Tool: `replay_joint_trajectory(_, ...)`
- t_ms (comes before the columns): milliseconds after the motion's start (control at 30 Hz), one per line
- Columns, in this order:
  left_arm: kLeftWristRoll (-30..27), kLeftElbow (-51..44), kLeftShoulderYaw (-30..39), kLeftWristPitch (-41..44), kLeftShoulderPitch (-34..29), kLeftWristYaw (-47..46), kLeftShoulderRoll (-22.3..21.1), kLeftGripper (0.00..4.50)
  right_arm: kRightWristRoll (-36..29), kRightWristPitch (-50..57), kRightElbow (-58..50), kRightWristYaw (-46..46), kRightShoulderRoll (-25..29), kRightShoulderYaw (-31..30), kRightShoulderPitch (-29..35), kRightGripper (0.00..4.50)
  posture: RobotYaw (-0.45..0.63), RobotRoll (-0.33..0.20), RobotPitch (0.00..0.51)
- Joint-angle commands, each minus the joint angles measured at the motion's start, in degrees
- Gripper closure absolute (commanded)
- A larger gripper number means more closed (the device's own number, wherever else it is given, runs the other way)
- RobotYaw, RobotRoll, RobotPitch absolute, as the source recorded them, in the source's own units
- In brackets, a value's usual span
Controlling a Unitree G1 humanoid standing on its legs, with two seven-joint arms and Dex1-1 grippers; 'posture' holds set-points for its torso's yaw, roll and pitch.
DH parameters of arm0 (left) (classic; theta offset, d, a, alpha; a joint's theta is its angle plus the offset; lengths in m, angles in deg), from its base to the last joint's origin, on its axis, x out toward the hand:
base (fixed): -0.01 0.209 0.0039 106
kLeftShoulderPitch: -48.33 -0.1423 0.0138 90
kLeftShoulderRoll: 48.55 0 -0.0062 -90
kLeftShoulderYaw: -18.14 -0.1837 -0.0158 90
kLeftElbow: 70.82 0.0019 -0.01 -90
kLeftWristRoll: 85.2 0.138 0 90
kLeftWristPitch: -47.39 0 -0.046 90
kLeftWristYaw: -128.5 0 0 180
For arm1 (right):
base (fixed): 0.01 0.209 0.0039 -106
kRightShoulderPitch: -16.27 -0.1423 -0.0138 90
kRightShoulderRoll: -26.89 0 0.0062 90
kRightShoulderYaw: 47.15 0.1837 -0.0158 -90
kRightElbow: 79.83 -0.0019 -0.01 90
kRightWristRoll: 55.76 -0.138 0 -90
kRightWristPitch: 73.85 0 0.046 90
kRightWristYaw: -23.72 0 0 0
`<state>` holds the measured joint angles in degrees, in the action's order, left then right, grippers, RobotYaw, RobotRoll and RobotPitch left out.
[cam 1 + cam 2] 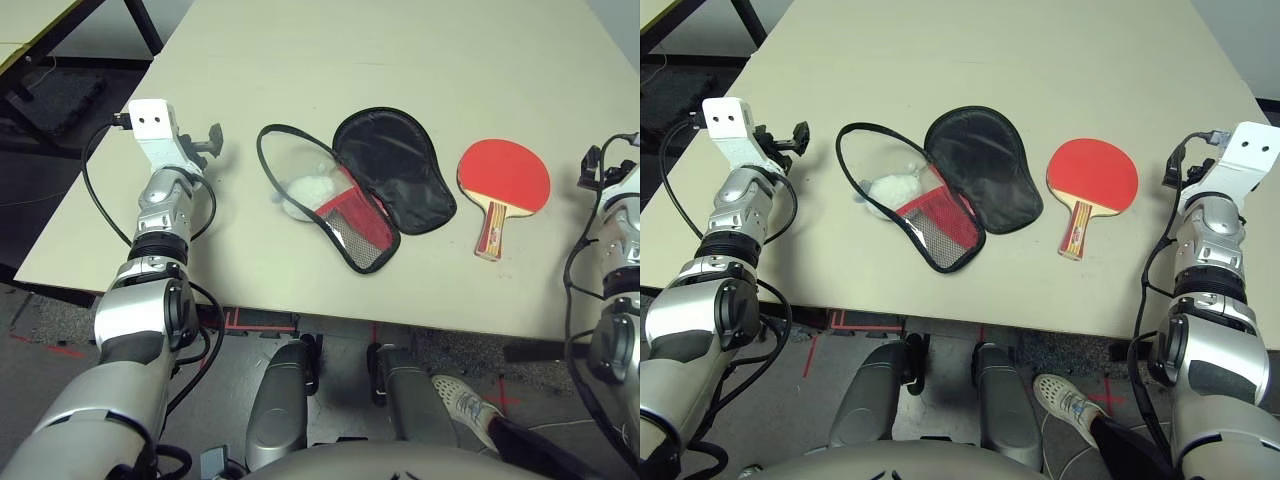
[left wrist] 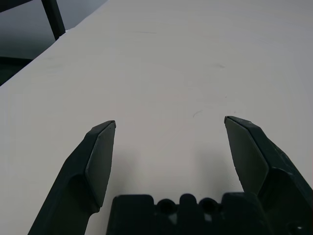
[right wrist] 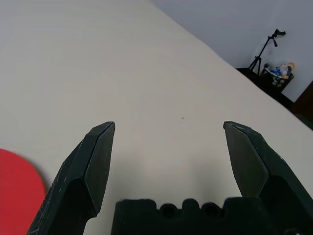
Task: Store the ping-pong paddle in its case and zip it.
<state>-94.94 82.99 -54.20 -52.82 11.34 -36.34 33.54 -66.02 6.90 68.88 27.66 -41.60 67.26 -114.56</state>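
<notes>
Paddle lies face-up on the worktop, just right of the case, which is unzipped and splayed open, lining up. Best first move, I'd say: right hand pinches the handle, slides the head into the open mouth. Both arms hover level at the worktop's outer edges; left hand and right both empty, fingers wide apart.

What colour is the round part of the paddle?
Red. The ping-pong paddle lies face up on the table; the left eye view shows it best.
</notes>
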Motion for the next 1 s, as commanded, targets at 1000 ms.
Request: replay_joint_trajectory(1000,1.6,-5.1,-13.5,12.5,16.4,40.6,0.7,0.0,-10.4,101.3,-78.9,-7.6,-13.8,-1.7,5.4,0.06,-0.07,0.0,0.176)
